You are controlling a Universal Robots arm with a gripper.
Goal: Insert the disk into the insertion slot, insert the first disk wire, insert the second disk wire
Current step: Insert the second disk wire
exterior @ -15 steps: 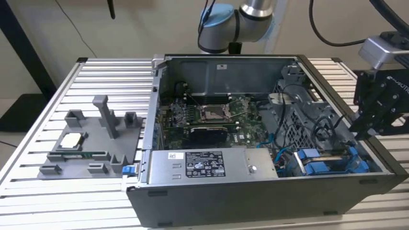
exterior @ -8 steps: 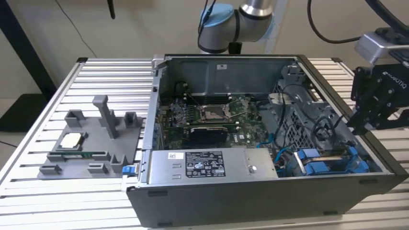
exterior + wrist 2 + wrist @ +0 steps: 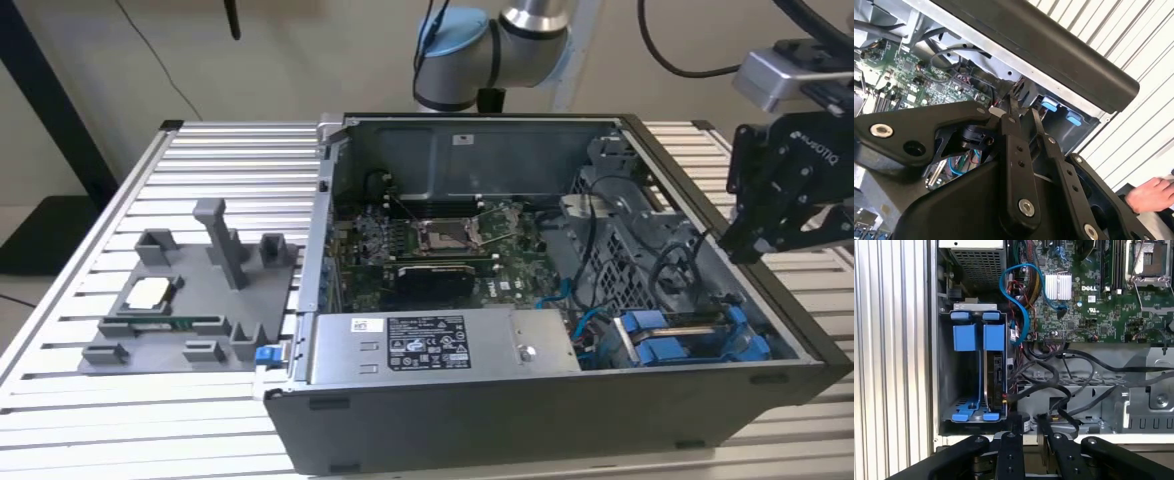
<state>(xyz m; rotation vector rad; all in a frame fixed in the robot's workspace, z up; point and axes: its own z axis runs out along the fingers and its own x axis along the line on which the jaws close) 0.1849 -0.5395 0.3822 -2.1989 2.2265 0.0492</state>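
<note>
The disk (image 3: 997, 382) sits on edge in its blue carrier inside the insertion slot (image 3: 946, 385), in a corner of the computer case (image 3: 534, 425), just beside a second blue carrier (image 3: 964, 337). A blue cable (image 3: 1021, 310) loops from the motherboard (image 3: 1094, 305) over to the disk's end, but honestly I can't tell if it's plugged in. The gripper (image 3: 1028, 421) hangs over the case wall near the bay with just a narrow gap between its fingers and nothing in them. The case is on a slatted worktop (image 3: 200, 160). In the second wrist view a person's hand (image 3: 1149, 195) rests off to the side.
</note>
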